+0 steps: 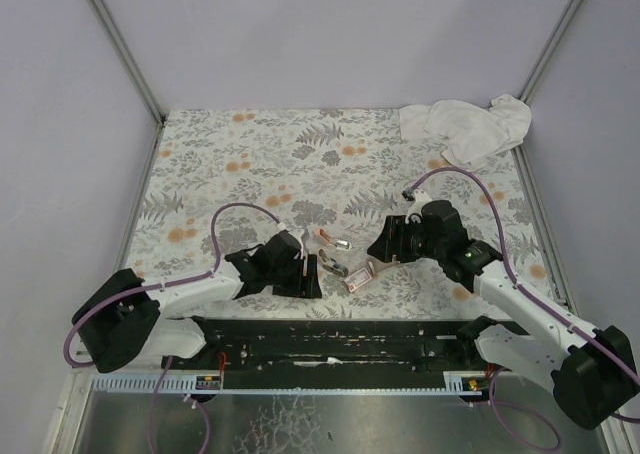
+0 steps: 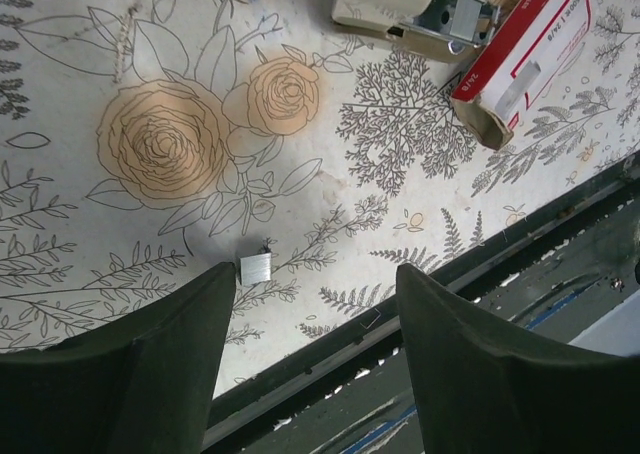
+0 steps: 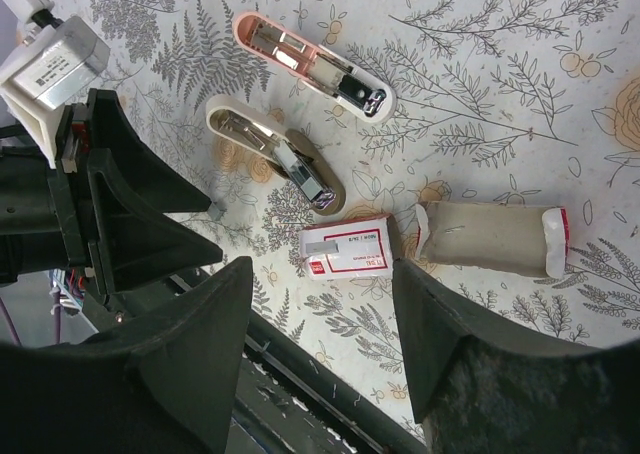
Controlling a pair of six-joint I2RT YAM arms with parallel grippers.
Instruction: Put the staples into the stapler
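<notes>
The staples box's pink-and-white sleeve (image 3: 345,252) lies flat on the floral mat, and its tan inner tray (image 3: 490,236) lies pulled out beside it. In the top view the box (image 1: 358,277) lies between the two grippers. A pink stapler body (image 3: 310,64) and a cream stapler body (image 3: 275,154) lie open side by side beyond the box. A small silver strip of staples (image 2: 256,267) lies on the mat just off my left gripper's left finger. My left gripper (image 2: 315,284) is open and empty. My right gripper (image 3: 320,284) is open and empty, hovering just short of the sleeve.
A white cloth (image 1: 465,126) lies crumpled at the far right corner. The mat's near edge meets a black rail (image 1: 330,344) just behind both grippers. One loose staple (image 2: 370,319) lies at that edge. My left gripper shows in the right wrist view (image 3: 100,204).
</notes>
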